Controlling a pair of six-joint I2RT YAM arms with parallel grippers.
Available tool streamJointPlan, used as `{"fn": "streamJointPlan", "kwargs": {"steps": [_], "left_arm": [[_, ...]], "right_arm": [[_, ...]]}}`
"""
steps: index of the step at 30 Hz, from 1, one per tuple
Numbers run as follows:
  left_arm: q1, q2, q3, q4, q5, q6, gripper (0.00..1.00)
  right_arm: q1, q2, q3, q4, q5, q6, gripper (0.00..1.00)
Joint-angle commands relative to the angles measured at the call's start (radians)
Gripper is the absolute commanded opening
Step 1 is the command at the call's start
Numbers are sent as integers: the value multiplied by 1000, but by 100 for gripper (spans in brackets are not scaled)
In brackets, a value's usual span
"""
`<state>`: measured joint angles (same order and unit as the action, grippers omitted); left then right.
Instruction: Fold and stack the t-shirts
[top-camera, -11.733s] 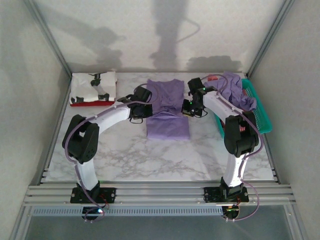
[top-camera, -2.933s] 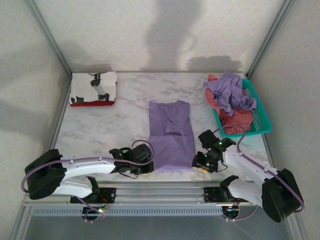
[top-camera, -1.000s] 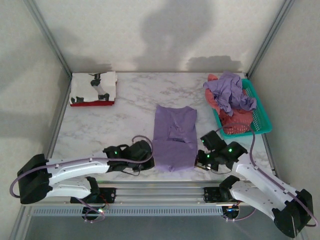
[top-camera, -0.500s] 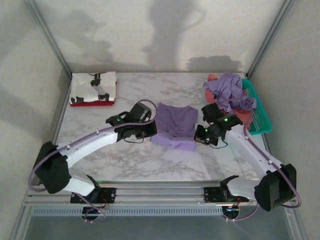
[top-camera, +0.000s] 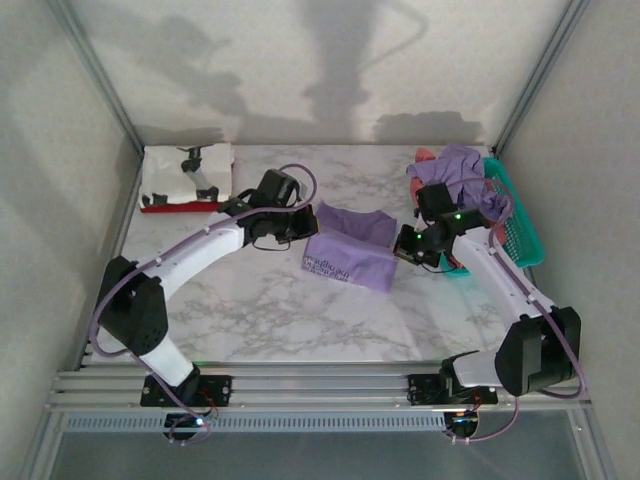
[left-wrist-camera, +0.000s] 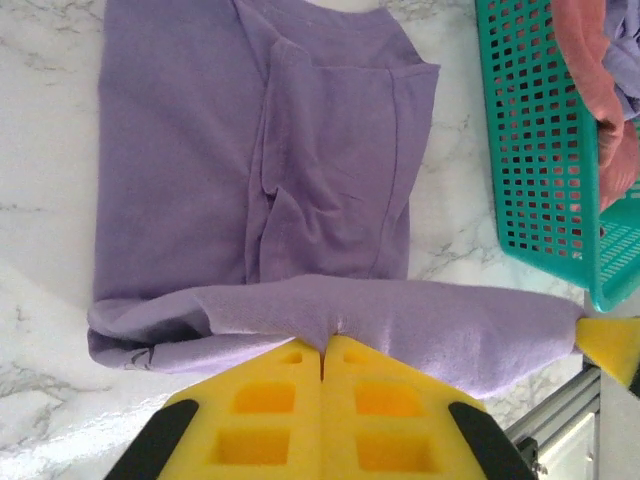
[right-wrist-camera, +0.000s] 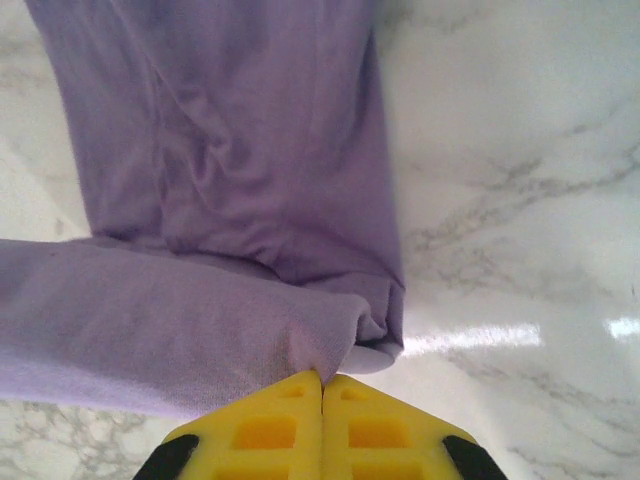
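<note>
mid-fold — left gripper (top-camera: 297, 231) and right gripper (top-camera: 405, 246) each clamped on the raised hem of the lavender t-shirt (top-camera: 350, 262); next, lay it over the far half, then release.

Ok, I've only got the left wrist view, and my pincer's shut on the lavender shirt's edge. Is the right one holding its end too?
Observer: Yes, the right pincer is shut on the other corner of the lavender t-shirt, with that edge held above the rest.
Operator: Where's the finished stack?
Observer: In the far left corner of the table: a folded white t-shirt with black print lies on a folded red t-shirt.
Operator: What's heaped in the basket?
Observer: A crumpled lavender shirt lies over a coral-red shirt in the teal mesh basket.
</note>
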<state>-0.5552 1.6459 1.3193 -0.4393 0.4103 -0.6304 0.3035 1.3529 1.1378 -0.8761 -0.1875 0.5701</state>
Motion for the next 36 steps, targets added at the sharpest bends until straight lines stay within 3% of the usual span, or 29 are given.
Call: {"fn": "streamJointPlan", "kwargs": {"steps": [1, 23, 36], "left_arm": [[27, 44, 62, 34, 75, 39, 0], [142, 365, 409, -34, 143, 106, 0], [193, 593, 664, -34, 160, 145, 0]], "right_arm": [[-15, 19, 52, 60, -20, -27, 0], [-113, 276, 180, 288, -15, -53, 0], [-114, 481, 319, 348, 97, -9, 0]]}}
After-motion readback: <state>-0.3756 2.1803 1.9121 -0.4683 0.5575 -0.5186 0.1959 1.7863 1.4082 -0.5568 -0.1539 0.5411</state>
